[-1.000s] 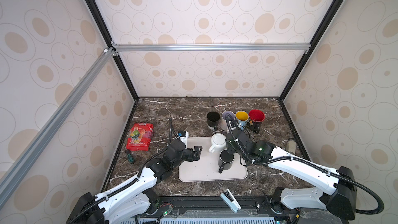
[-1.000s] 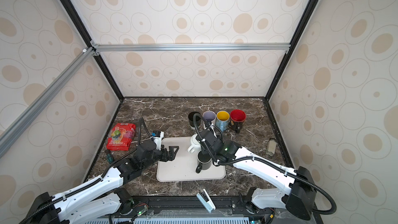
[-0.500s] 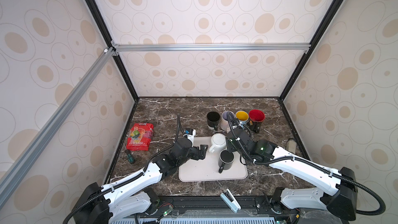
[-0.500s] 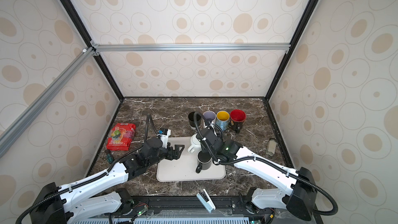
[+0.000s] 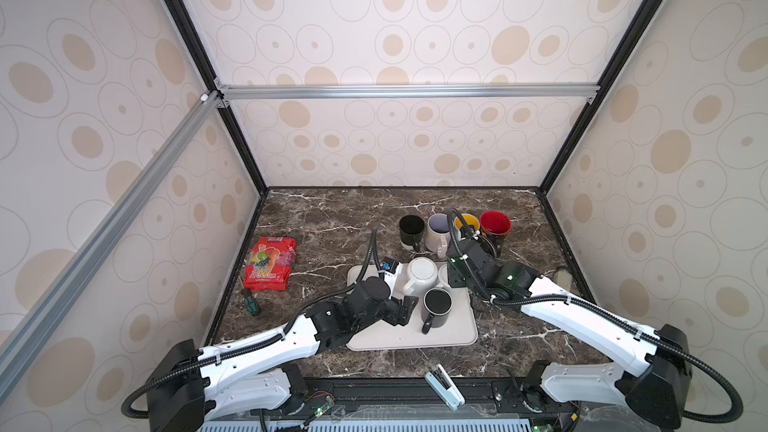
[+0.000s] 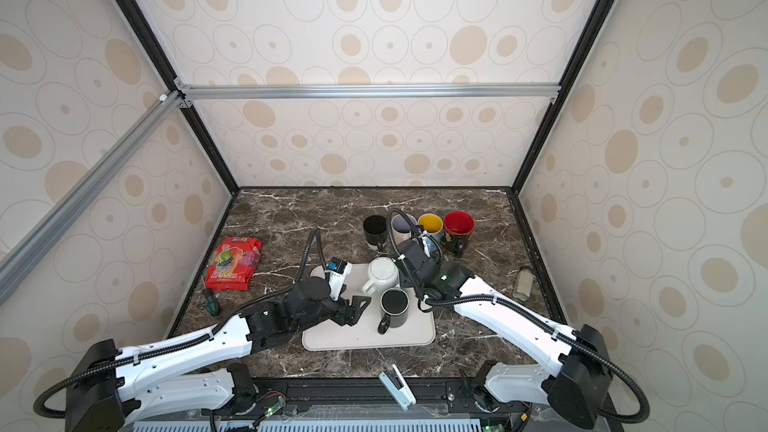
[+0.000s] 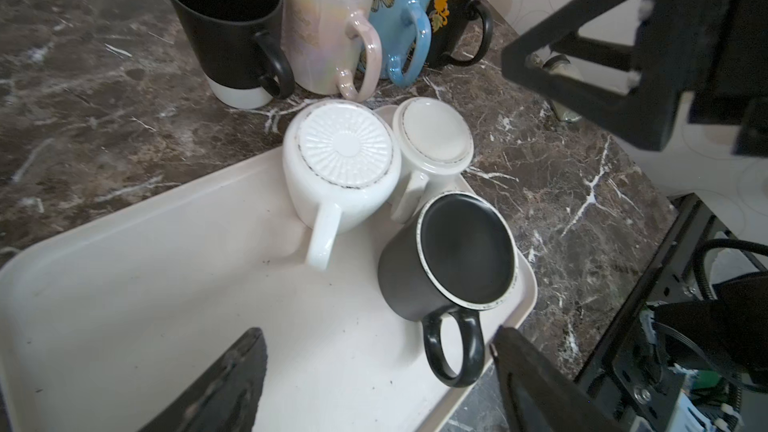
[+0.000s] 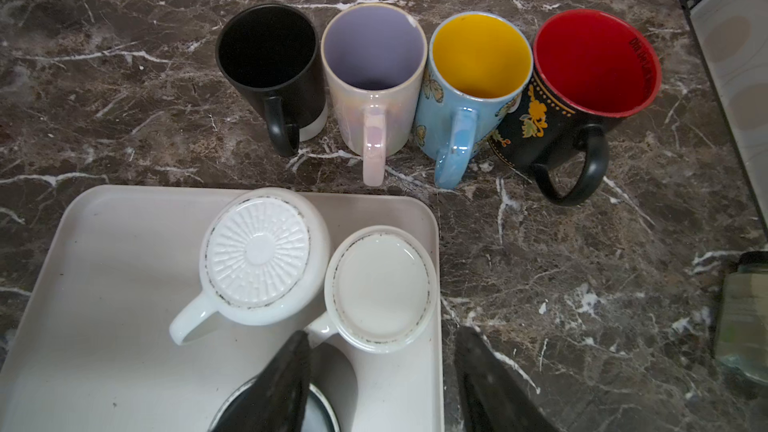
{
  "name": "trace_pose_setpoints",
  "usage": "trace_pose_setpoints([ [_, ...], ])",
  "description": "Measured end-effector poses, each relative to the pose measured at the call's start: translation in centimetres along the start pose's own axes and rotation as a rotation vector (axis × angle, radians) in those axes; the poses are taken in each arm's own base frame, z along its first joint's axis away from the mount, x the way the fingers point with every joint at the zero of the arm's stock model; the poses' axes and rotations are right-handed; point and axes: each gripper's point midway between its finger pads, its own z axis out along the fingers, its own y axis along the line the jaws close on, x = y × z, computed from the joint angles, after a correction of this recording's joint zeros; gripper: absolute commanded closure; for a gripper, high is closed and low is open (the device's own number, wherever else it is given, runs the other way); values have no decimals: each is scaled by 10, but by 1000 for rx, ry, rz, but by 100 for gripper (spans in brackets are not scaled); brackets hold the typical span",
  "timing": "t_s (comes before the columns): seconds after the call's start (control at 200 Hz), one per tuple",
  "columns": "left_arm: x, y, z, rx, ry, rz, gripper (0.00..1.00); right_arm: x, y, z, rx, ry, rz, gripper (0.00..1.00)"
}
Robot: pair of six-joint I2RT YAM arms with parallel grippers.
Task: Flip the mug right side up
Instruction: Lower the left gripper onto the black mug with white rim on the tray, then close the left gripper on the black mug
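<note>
tray (image 7: 124, 276) held three upside-down mugs: ribbed white mug (image 7: 345, 168), plain white mug (image 7: 434, 139), black mug (image 7: 453, 251) nearest me. my left gripper (image 7: 374, 371) gaped wide, empty, beside black handle. my right gripper (image 8: 382, 384) part open, empty, above tray. four upright mugs (image 8: 374, 76) behind tray.

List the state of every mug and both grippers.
ribbed white mug, upside down on the tray
smooth white mug, upside down on the tray
dark mug, on the tray, seemingly base up, hard to tell
black mug, upright
lilac mug, upright
yellow-lined mug, upright
red-lined mug, upright
left gripper, open, empty
right gripper, open, empty
</note>
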Motion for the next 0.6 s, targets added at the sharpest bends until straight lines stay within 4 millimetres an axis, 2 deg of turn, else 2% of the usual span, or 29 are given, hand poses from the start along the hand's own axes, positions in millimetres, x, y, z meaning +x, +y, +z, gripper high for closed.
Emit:
trace_pose_setpoints([
  [0.145, 16, -16, 10, 3, 70, 69, 30, 4, -12, -14, -19, -20, 47, 42],
  [0.325, 39, -35, 24, 6, 154, 147, 39, 19, -23, -16, -13, -7, 65, 43],
  [0.465, 48, -50, 31, 20, 187, 181, 39, 26, -28, -17, -11, -2, 75, 43],
  [0.6, 57, -53, 39, 12, 216, 195, 38, 28, -31, -18, -13, -4, 79, 43],
])
